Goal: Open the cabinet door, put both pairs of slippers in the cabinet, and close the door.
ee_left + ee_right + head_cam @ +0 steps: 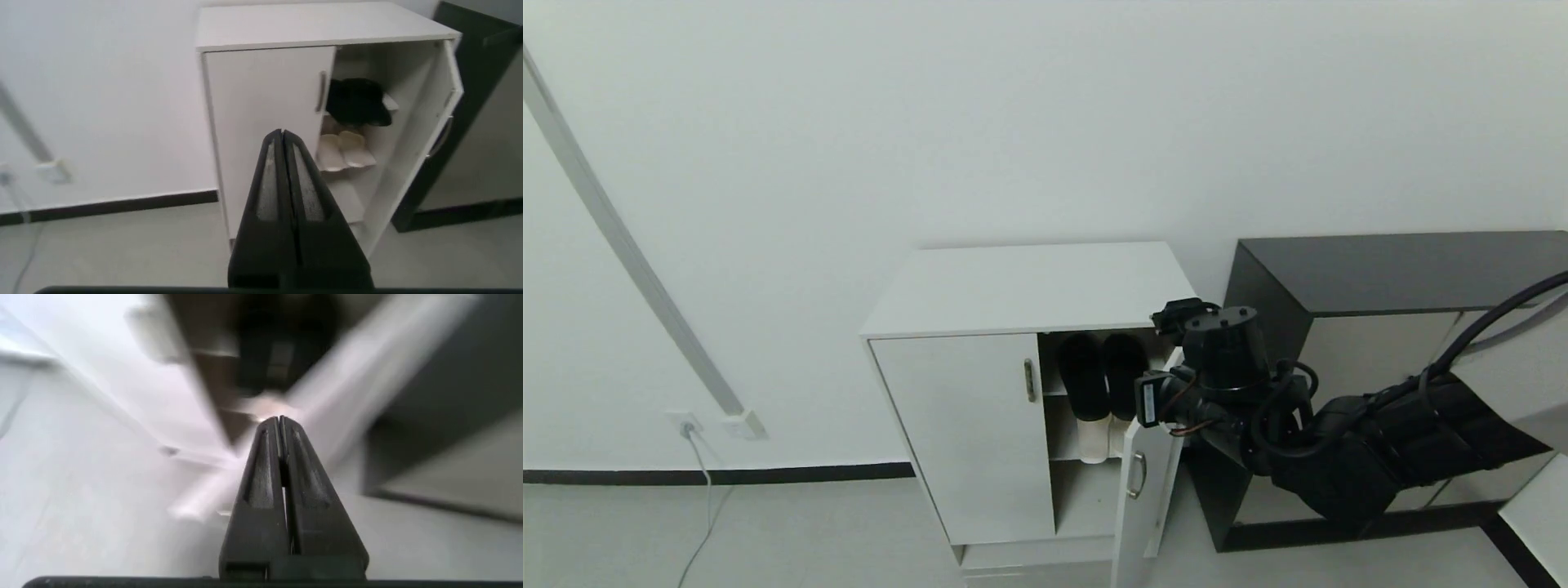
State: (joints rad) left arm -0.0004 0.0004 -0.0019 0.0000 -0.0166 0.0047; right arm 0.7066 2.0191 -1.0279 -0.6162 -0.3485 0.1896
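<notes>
Closing door (pixel 1147 514) judged step in hand | black slippers (pixel 1098 380) on upper shelf, white slippers (pixel 1094 441) below, inside cabinet (pixel 1029 286) | right jaws closed, empty; right arm (pixel 1339 449) beside open door's top | left jaws closed, empty | next likely: push door flush.

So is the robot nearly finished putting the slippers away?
Nearly. Both pairs look put away: black slippers on the upper shelf, white slippers on the one below. The right door is open, with the shut right gripper near it. Left: closing that door.
</notes>
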